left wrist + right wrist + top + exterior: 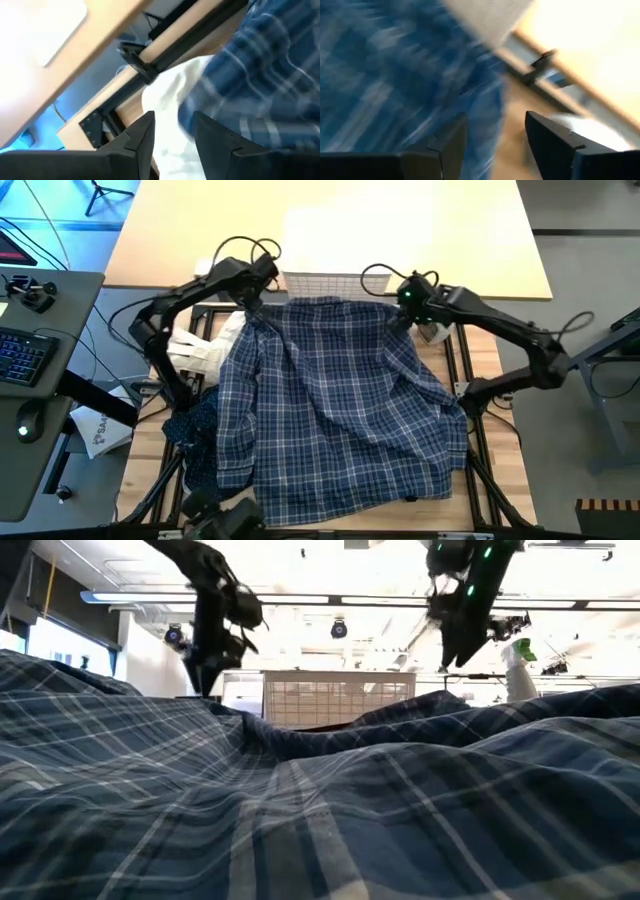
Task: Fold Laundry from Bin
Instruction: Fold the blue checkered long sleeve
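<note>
We see the left gripper over the plaid shirt's far-left corner, fingers apart, nothing held. Shirt lies spread but rumpled mid-table, the bin just behind it. The right gripper is at far-right corner, spread, empty too.

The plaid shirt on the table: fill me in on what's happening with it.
The blue-and-white plaid shirt lies spread, still rumpled, across the table. Both arms hover over its far edge near the white lattice bin. The left hand and the right hand are both open, with nothing between their fingers. A dotted navy garment and a cream-white cloth lie beside the shirt on the left arm's side.
</note>
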